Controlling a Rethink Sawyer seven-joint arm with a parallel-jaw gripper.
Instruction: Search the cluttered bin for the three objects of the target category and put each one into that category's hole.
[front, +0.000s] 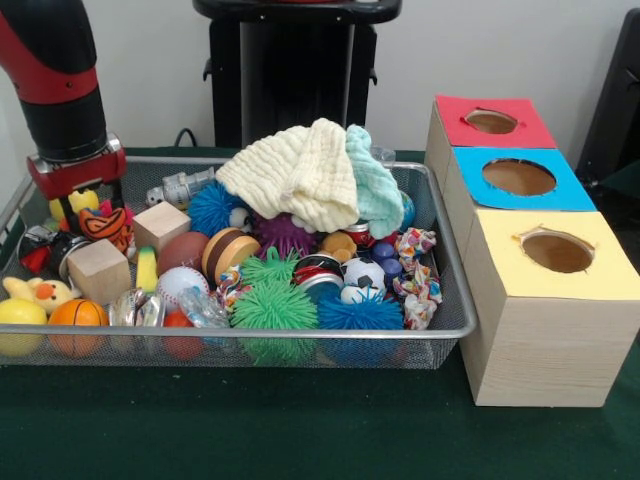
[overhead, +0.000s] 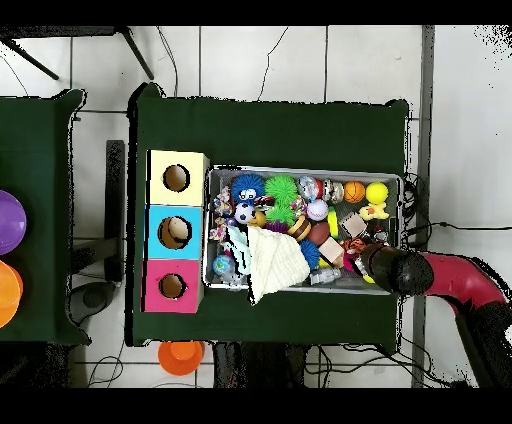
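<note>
A fine silver wire-mesh bin (front: 440, 300) with a smooth metal rim sits on a matt dark green cloth-covered table (front: 300, 430). At 3 o'clock from it stand 3 pale wood-grain boxes (front: 540, 340) topped with matt red, blue and yellow paper. In the bin lie soft waffle-textured cloths (front: 300, 175), 2 bare wooden cubes (front: 100, 270), rubbery spiky balls (front: 272, 305) and a glossy orange ball (front: 78, 313). The arm (front: 55, 70) looks like glossy red and black plastic.

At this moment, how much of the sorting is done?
Little looks done: the wire bin is full. Overhead, only the blue box shows something pale in its hole; the yellow box and red box look empty. The gripper is low at the bin's end, its grasp hidden.
</note>
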